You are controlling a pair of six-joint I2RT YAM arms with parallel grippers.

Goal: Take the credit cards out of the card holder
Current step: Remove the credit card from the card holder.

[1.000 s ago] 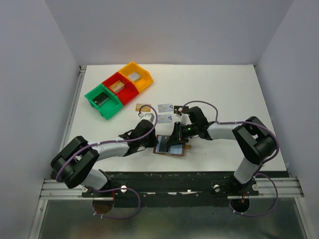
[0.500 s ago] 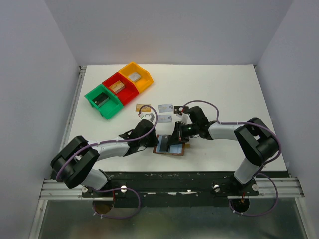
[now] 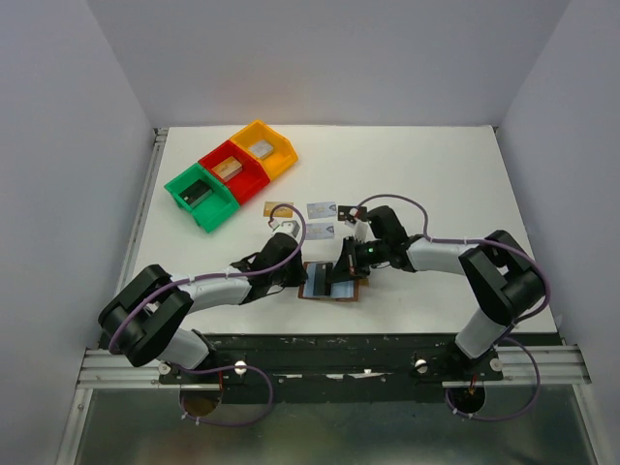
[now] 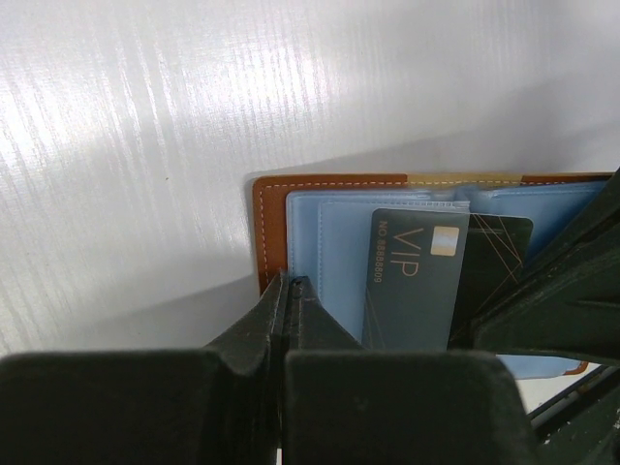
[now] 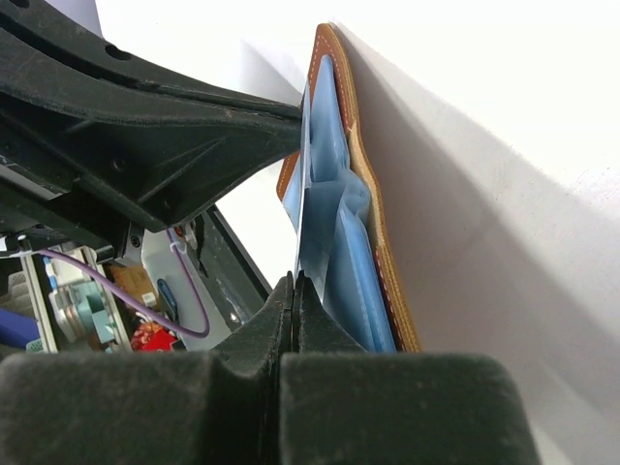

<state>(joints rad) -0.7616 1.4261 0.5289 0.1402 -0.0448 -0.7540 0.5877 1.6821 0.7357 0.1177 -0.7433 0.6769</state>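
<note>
The card holder (image 3: pixel 325 289) lies open near the table's front edge, brown outside (image 4: pixel 266 223) and light blue inside (image 5: pixel 339 242). My left gripper (image 3: pixel 298 278) is shut on its left edge (image 4: pixel 288 284). A dark credit card marked VIP (image 4: pixel 412 281) sits in a pocket, partly sticking out. My right gripper (image 3: pixel 339 278) comes in from the right and is shut (image 5: pixel 294 281) on the thin edge of a card (image 5: pixel 308 194) standing out of the holder. A gold-tan card (image 3: pixel 278 209) and two silvery light-blue cards (image 3: pixel 322 209) (image 3: pixel 322 231) lie on the table behind the holder.
Green (image 3: pixel 201 194), red (image 3: pixel 232 170) and yellow (image 3: pixel 263 147) bins stand in a row at the back left, each with a block inside. The two arms meet over the holder, fingers close together. White walls close in the table on three sides.
My right gripper has closed its jaws onto the card's edge. The left gripper and the holder have stayed put.
</note>
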